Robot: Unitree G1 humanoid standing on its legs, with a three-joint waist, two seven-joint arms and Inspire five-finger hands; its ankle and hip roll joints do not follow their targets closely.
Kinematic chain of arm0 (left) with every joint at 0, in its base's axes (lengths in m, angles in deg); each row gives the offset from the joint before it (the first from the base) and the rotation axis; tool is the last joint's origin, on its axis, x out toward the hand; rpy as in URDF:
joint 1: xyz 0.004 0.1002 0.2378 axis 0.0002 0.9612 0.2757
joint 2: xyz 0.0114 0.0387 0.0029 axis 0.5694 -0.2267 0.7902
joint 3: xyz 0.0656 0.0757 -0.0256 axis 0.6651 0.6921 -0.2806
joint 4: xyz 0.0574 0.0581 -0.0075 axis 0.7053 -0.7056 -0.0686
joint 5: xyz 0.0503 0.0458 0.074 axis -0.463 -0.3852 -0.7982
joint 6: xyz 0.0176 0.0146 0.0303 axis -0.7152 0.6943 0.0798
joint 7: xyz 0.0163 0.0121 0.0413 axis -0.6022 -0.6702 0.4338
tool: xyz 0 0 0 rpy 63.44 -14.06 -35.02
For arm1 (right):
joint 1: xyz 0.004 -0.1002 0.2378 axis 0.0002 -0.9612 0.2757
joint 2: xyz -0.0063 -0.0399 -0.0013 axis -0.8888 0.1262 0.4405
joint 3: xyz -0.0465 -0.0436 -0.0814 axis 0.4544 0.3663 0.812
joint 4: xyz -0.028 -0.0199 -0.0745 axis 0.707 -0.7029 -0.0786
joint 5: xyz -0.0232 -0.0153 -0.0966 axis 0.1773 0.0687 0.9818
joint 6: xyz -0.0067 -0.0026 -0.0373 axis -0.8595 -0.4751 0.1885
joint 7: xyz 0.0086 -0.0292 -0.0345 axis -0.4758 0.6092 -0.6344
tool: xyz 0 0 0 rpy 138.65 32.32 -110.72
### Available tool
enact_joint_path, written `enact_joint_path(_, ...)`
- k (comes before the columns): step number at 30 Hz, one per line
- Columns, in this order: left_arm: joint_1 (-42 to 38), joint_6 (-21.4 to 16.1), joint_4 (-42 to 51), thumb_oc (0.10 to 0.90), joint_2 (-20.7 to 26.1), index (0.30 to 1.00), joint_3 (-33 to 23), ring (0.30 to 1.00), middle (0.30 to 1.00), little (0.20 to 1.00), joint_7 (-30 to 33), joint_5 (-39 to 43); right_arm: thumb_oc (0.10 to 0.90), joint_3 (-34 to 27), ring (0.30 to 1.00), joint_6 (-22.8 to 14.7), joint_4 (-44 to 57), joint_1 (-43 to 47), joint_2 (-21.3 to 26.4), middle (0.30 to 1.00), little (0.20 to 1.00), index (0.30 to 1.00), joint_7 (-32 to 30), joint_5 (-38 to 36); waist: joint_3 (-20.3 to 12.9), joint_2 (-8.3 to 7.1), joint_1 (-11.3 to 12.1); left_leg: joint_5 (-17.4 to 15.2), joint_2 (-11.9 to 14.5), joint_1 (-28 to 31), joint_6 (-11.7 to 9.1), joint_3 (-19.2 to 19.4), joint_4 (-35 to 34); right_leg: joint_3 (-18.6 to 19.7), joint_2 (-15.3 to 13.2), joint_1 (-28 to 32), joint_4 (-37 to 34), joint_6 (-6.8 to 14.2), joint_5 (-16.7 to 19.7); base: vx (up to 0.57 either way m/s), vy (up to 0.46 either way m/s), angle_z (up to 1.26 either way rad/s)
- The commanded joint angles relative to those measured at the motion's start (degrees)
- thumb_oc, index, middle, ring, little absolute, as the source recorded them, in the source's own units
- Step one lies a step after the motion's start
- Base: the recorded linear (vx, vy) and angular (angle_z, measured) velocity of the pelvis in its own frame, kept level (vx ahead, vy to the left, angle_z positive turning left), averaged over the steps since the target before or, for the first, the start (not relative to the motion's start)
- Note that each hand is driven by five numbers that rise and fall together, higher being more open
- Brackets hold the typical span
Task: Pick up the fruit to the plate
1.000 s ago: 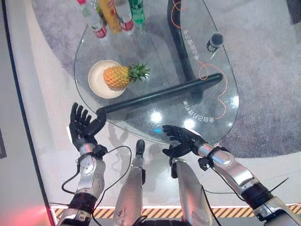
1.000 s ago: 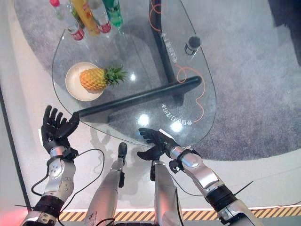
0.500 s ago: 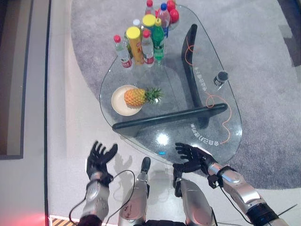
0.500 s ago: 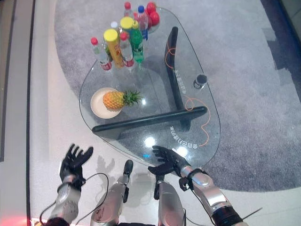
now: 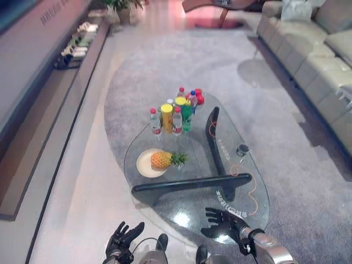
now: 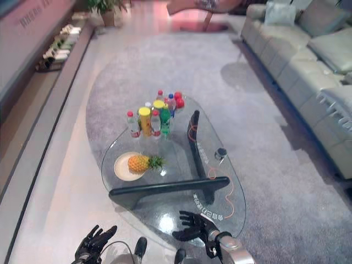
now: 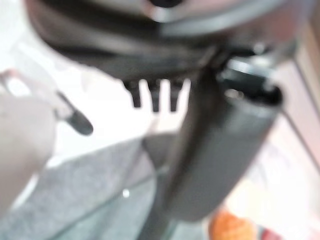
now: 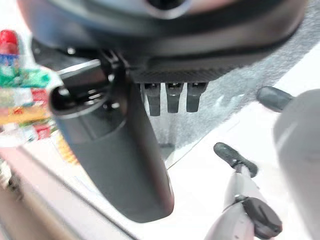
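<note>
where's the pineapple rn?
Head views: the pineapple lies on the plate on the glass table's left part, nearer than the bottles.

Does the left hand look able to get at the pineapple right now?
Probably not as it stands: the left hand hangs open short of the glass table's near edge, while the pineapple lies on the plate well beyond it.

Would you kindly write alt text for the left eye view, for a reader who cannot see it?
A pineapple lies on a plate on a glass table, with bottles clustered at its far end. Both hands are open: the right hand over the table's near edge, the left hand off it, higher than the table top. A sofa stands far right.
</note>
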Motion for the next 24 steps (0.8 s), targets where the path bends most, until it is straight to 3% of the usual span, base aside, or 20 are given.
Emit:
enact_joint_path(1, -3.58, -0.25, -3.46, 0.8, 2.29, 0.9, -0.43, 0.9, 0.9, 0.9, -3.19, -4.2, 0.8, 0.01, 0.9, -2.82, -4.77, 1.95, -0.87, 0.9, 0.9, 0.9, -2.97, 0.61, -0.24, -2.1, -0.57, -5.38, -5.58, 4.49, 0.94, 5.33, 0.47, 4.34, -0.08, 3.31, -8.57, 2.39, 7.96, 0.0, 0.0, 0.0)
enact_joint_path(8, -5.84, 1.57, -12.21, 0.8, 1.81, 0.9, -1.38, 0.9, 0.9, 0.9, -5.97, -5.8, 0.8, -2.11, 0.9, -4.9, -20.91, 3.2, -3.14, 0.9, 0.9, 0.9, -6.8, 2.47, -2.64, -1.27, -1.18, -5.96, -5.18, 5.96, 1.16, 6.87, -0.4, 5.21, -0.19, 4.36, -9.89, 2.46, 8.28, 0.02, 0.009, -0.02)
enact_joint_path(24, -7.85, 3.7, -16.67, 0.8, 0.71, 0.9, -1.9, 0.9, 0.9, 0.9, -6.63, -7.07, 0.8, -6.17, 0.9, -5.31, -32.97, 4.0, -5.5, 0.9, 0.9, 0.9, -9.27, 2.36, -4.21, -0.59, -2.03, -7.2, -4.83, 7.36, 1.68, 8.2, -0.72, 6.31, 0.01, 4.98, -10.23, 2.16, 7.9, 0.01, 0.003, -0.08)
